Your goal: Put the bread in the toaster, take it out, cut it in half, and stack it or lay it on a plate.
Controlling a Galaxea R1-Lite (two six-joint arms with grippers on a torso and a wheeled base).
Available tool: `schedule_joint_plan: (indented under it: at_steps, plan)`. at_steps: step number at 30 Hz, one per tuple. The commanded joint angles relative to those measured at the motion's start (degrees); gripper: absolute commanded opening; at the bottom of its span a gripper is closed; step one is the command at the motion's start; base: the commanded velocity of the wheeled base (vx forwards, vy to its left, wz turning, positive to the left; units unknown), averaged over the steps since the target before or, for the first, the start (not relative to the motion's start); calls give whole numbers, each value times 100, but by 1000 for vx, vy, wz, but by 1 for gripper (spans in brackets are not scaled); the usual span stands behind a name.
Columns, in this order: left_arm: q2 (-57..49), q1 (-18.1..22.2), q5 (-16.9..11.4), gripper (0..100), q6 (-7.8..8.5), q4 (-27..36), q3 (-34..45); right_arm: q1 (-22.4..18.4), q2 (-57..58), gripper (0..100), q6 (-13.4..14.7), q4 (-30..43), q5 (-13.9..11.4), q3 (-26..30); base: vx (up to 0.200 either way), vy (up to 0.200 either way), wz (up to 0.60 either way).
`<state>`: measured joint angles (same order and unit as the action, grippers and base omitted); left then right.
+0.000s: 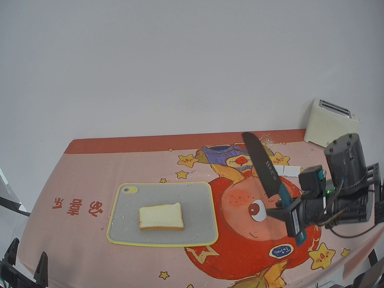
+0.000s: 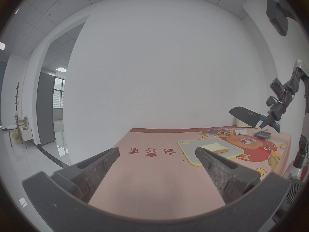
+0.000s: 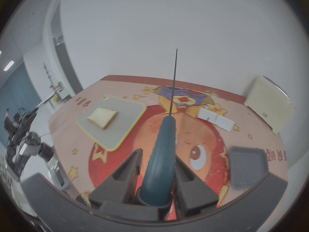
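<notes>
Pale, tan-crusted bread [image 1: 161, 217] lies flat on the board [image 1: 196, 205], long side running left-right. Right gripper [image 3: 157, 157] clamps the knife [image 1: 262, 165]; left gripper [image 2: 157, 150] gapes.

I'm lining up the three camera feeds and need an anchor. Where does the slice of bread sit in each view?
Head view: the bread lies flat mid-way on the yellow-rimmed cutting board, left of the knife.
Left wrist view: the bread is on the same board, nearer than the knife.
Right wrist view: the bread is on the board, off to one side of the knife.
Shared landmark: the board's yellow rim.
</notes>
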<state>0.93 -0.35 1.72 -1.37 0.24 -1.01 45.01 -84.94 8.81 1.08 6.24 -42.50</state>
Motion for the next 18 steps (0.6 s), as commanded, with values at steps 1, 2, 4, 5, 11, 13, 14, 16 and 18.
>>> schedule_joint_plan:
  at_steps: [1, 2, 4, 5, 11, 13, 14, 16, 18]
  plan:
    - [-49, 0, 4, 100, 5, 2, 101, 755, 92, 0, -20, -3, -220, 172, 0, 0, 0]
    - [-49, 0, 4, 100, -4, 2, 101, 869, 66, 0, -20, -3, -220, 180, 0, 0, 0]
    - [-49, 0, 4, 100, -4, 2, 101, 1001, -75, 0, 6, -3, -220, 163, 0, 0, 0]
    - [-49, 0, 4, 100, -4, 2, 101, 1054, -180, 0, 6, -12, -229, 136, 0, 0, 0]
    - [-49, 0, -40, 100, 119, 2, 101, 1274, -655, 0, 41, -21, -369, -206, 0, 0, 0]
    - [-49, 0, -40, 100, 119, 2, 101, 1353, -734, 0, 77, -21, -369, -294, 0, 0, 0]
    - [-49, 0, -49, 100, 128, 2, 101, 1432, -752, 0, 121, -3, -360, -435, 0, 0, 0]
    - [-49, 0, -128, 100, 154, 2, 101, 1502, -760, 0, 226, 85, -360, -628, 0, 0, 0]
    - [-49, 0, -163, 100, 172, 2, 101, 1546, -769, 0, 261, 190, -360, -707, 0, 0, 0]
